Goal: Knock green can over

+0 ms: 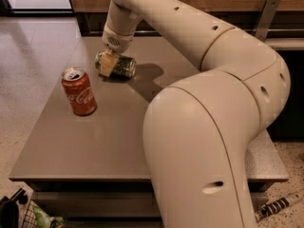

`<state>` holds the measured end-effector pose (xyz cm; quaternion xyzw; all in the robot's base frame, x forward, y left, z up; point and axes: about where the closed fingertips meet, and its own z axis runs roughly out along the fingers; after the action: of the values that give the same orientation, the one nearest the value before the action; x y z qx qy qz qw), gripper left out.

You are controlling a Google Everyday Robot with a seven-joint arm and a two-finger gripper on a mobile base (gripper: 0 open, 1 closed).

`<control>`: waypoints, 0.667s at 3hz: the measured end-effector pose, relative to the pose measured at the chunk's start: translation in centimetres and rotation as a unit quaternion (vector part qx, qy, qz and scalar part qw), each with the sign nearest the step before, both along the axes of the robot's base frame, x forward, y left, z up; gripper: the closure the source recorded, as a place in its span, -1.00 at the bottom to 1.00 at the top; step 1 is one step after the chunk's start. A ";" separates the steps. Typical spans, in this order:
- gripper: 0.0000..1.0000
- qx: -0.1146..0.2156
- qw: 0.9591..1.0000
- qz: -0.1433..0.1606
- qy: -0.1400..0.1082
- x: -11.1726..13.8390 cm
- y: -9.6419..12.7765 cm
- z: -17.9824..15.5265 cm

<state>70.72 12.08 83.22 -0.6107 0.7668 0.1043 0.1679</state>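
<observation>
The green can (pixel 123 66) lies on its side at the far middle of the grey table (pixel 95 141), with its dark green body and leafy markings showing. My gripper (pixel 108 61) reaches down from the arm above and is closed around the can's left part. One pale finger (pixel 107 64) crosses in front of the can, and the can's left end pokes out past it. The can rests on or just above the tabletop.
A red Coca-Cola can (pixel 79 91) stands upright to the front left of the green can. My arm's large links (pixel 204 127) cover the table's right side. A basket (pixel 19 215) sits on the floor at bottom left.
</observation>
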 end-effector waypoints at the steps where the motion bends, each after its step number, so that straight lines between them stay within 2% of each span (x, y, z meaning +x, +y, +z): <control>1: 0.97 0.012 1.000 0.009 0.013 -0.3 1.1 -0.8; 2: 0.55 0.012 1.000 0.009 0.013 -0.3 1.1 -0.7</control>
<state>70.45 13.15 82.50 -0.6143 0.7619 0.1229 0.1643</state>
